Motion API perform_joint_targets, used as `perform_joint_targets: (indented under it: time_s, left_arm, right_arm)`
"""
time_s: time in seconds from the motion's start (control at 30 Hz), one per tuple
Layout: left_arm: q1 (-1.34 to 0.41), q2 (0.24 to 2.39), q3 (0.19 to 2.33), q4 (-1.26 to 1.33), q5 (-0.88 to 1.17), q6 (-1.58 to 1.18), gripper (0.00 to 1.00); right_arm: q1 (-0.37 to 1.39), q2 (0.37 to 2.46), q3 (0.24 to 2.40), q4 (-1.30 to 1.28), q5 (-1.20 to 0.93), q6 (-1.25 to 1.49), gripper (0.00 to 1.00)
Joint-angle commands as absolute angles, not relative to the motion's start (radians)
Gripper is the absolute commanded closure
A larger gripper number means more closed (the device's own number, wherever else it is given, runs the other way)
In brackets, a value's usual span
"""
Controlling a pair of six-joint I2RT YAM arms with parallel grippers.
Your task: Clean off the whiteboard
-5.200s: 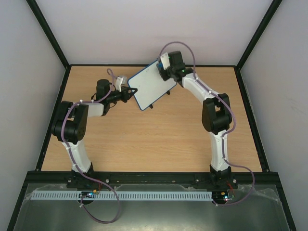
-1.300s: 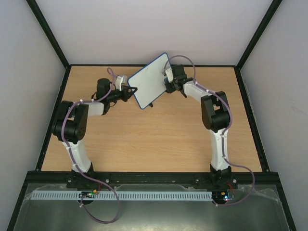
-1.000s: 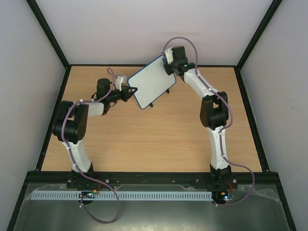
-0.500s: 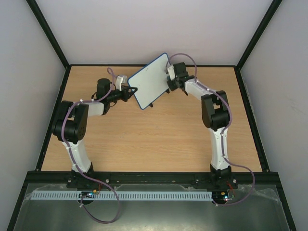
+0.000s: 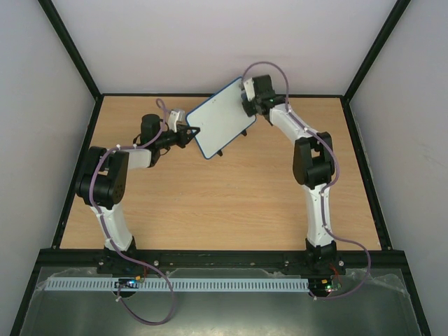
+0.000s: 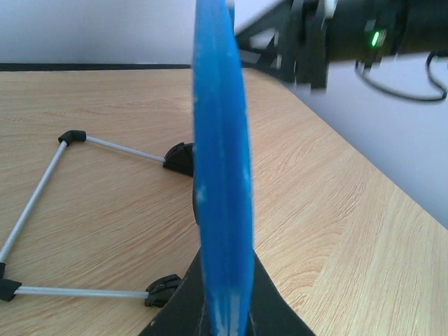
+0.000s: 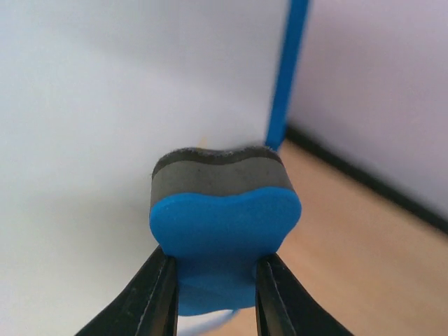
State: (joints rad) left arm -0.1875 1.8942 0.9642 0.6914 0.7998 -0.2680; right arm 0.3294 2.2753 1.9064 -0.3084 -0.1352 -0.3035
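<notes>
Wood-grain counter (image 5: 210,203) boxed by black rails (image 5: 68,43) and pale walls (image 5: 224,42) lies under the whiteboard (image 5: 222,124), which stands tilted on its wire stand (image 6: 42,182), left pincer (image 5: 194,131) clamped on its left blue edge, right pincer (image 7: 213,280) gripping a blue eraser (image 7: 224,203) at its white face near its right rim.

Plenty of free table (image 5: 224,203) on the near side of the whiteboard (image 5: 222,117), clear down to the arm bases. Blocked at the whiteboard's left corner: left gripper (image 5: 195,131) clamped on the blue frame. Blocked at its far right corner: right gripper (image 7: 213,287) pinching the eraser (image 7: 224,217) up against the white face. Low beside the whiteboard, thin wire stand (image 6: 42,182) and black feet (image 6: 180,157) in the way. Beyond the whiteboard, a strip of table, then the back wall (image 5: 224,42).
</notes>
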Motion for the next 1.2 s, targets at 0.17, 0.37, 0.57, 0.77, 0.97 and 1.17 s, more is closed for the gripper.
perform_joint_targets:
  time_s: [0.17,0.37,0.57,0.77,0.97,1.17]
  left_arm:
    - [-0.235,1.948,0.925,0.52,0.953,-0.255,0.97]
    - [-0.235,1.948,0.927,0.517,0.954,-0.255,0.97]
    - [-0.235,1.947,0.931,0.515,0.957,-0.255,0.97]
    - [-0.235,1.947,0.931,0.512,0.957,-0.254,0.97]
    - [-0.236,1.946,0.931,0.513,0.957,-0.255,0.97]
    - [-0.236,1.947,0.932,0.512,0.957,-0.254,0.97]
  right_arm:
    - [0.341,2.336,2.201,-0.355,-0.2,-0.306,0.98]
    - [0.338,2.276,1.951,-0.28,-0.218,-0.293,0.98]
    - [0.334,2.236,1.72,-0.182,-0.2,-0.304,0.98]
    - [0.315,2.269,1.885,-0.242,-0.15,-0.347,0.98]
    - [0.313,2.314,2.096,-0.329,-0.163,-0.351,0.98]
    - [0.313,2.304,2.033,-0.329,-0.196,-0.333,0.98]
